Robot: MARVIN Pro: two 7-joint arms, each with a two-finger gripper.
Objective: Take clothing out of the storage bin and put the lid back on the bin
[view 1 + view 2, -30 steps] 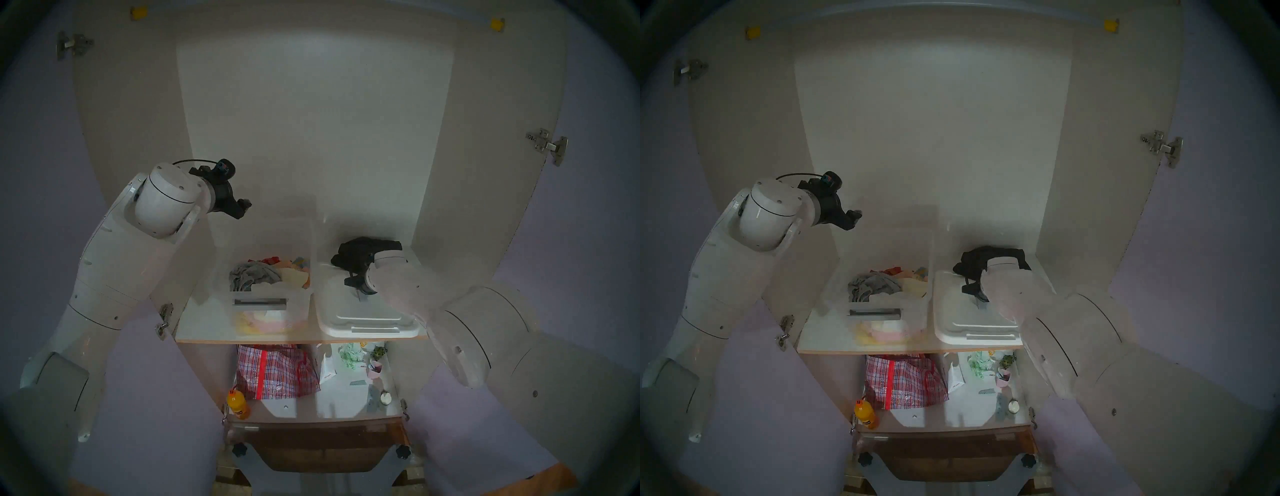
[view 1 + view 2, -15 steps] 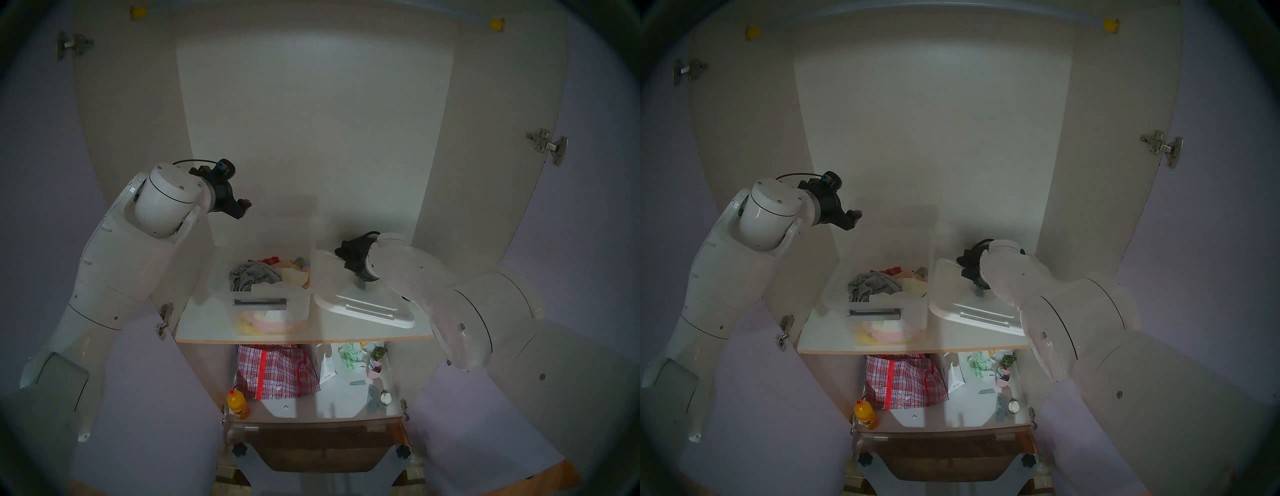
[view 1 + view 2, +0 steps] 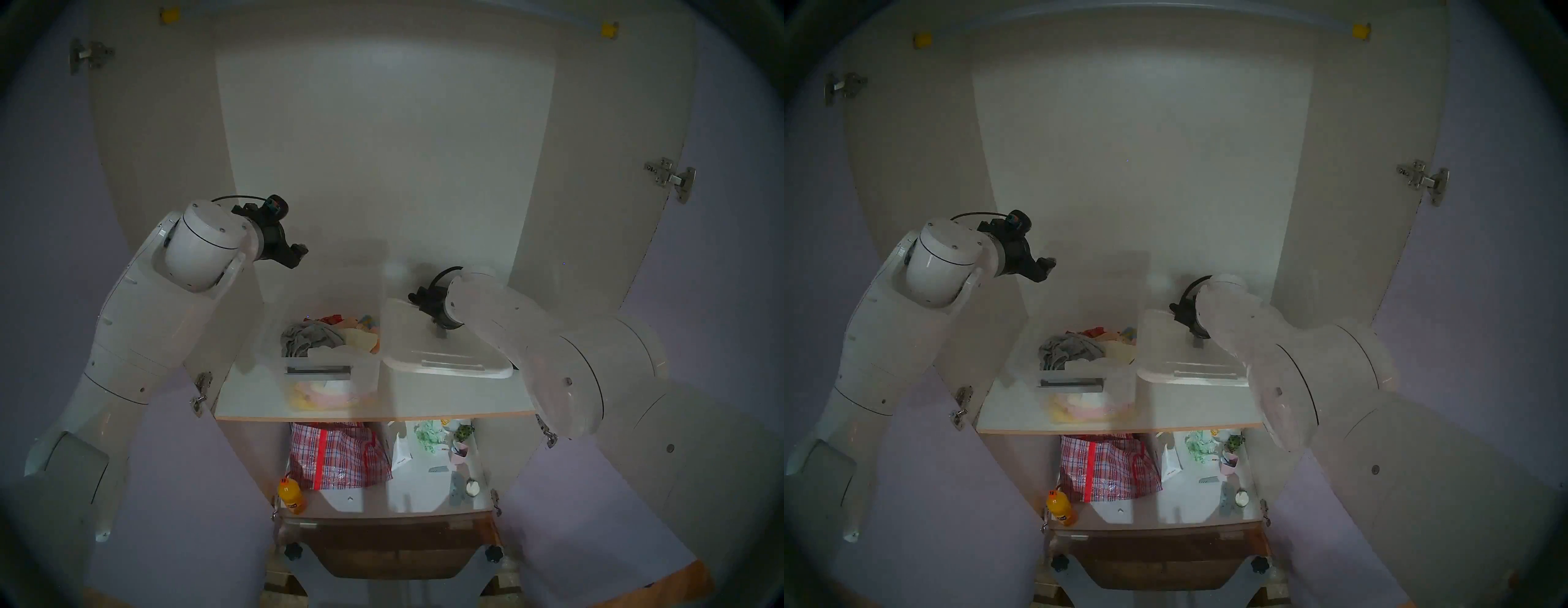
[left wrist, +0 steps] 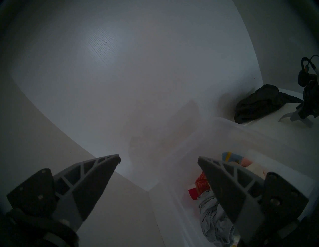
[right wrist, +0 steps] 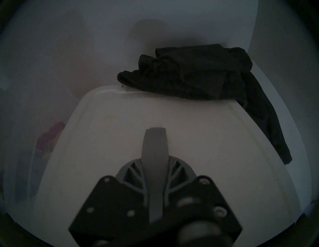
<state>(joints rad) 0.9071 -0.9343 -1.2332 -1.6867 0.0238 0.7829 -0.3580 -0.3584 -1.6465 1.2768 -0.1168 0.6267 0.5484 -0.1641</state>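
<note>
Lid (image 3: pixel 428 348) (lifted) beside open bin (image 3: pixel 326 373), black garment (image 5: pixel 198 74) behind

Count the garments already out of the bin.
1: the black garment lies on the shelf behind the lifted lid. The grey garment and small cloths remain in the bin; more may be hidden.

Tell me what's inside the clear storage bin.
The storage bin is open on top. A crumpled grey garment lies uppermost, with red, cream and yellow cloths behind it. Pale pink and yellow fabric shows through the front wall. Anything beneath is covered.
</note>
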